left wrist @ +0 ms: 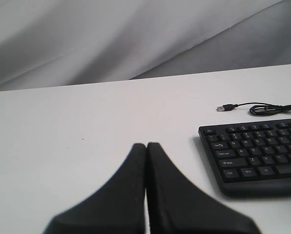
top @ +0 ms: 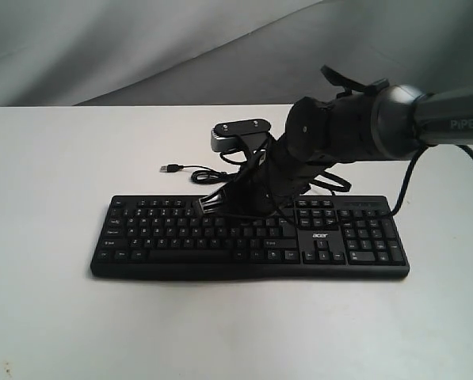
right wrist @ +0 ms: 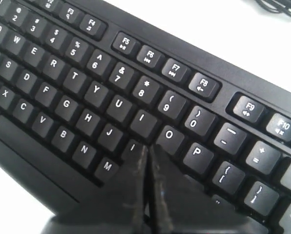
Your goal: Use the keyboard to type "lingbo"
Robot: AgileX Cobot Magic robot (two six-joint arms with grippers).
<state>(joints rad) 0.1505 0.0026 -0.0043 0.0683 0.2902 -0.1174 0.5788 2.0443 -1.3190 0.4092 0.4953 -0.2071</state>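
The black keyboard (top: 173, 237) lies flat on the white table, with its acer logo beside the number pad. My right gripper (top: 212, 204) reaches across from the right and hangs over the middle of the letter keys. In the right wrist view the right gripper (right wrist: 147, 147) is shut, and its tip sits low over the keyboard (right wrist: 87, 87) at the home row, just below the I and O keys and partly covering the key after J. My left gripper (left wrist: 146, 145) is shut with nothing in it, over bare table beside the keyboard's (left wrist: 255, 148) Ctrl end.
The thin black USB cable (top: 192, 172) lies coiled behind the keyboard with its plug (left wrist: 226, 107) loose on the table. A grey cloth backdrop (top: 141, 47) hangs behind the white table (top: 46, 198). The right arm hides part of the keyboard's upper rows in the exterior view.
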